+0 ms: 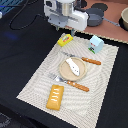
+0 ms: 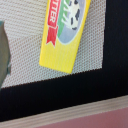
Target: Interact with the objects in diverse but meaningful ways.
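Observation:
My gripper [image 1: 73,33] hangs just above the far edge of the placemat, over the yellow printed block [image 1: 65,40]. In the wrist view the block [image 2: 65,35] lies flat on the mat, showing a red ribbon and a cow print. One grey finger [image 2: 4,55] sits at the picture's edge, well away from the block, and the jaws hold nothing. The pale blue house-shaped carton [image 1: 96,44] stands at the mat's far corner, on the exterior view's right. The white paddle-like piece [image 1: 73,66] lies on the tan plate [image 1: 64,73]. The orange bread-like block [image 1: 55,96] lies near the mat's near edge.
A beige woven placemat [image 1: 37,80] lies on the black table. An orange-handled knife [image 1: 91,61] and fork [image 1: 75,85] flank the plate. A dark pan and a bowl [image 1: 125,20] stand on a pinkish surface behind the mat.

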Available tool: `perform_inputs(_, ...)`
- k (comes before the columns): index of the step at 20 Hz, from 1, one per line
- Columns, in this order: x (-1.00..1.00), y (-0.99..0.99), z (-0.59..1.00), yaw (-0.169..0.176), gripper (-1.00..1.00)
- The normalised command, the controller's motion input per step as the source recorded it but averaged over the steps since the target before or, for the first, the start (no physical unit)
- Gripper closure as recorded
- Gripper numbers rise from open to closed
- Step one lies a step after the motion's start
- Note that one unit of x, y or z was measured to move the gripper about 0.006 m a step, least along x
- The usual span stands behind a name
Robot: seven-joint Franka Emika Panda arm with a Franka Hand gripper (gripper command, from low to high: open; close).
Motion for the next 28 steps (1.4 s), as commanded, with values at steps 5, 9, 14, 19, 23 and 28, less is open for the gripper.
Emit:
perform_inputs(5, 0.0, 0.11, -0.4, -0.021, -1.0)
perform_inputs(9, 0.0, 0.11, -0.4, -0.021, 1.0)
perform_inputs(14, 0.0, 0.11, -0.38, -0.019, 1.0)
perform_inputs(19, 0.0, 0.11, -0.32, -0.015, 1.0)
perform_inputs(23, 0.0, 0.12, -0.11, -0.002, 1.0)
perform_inputs(28, 0.02, 0.2, 0.21, 0.0, 1.0)
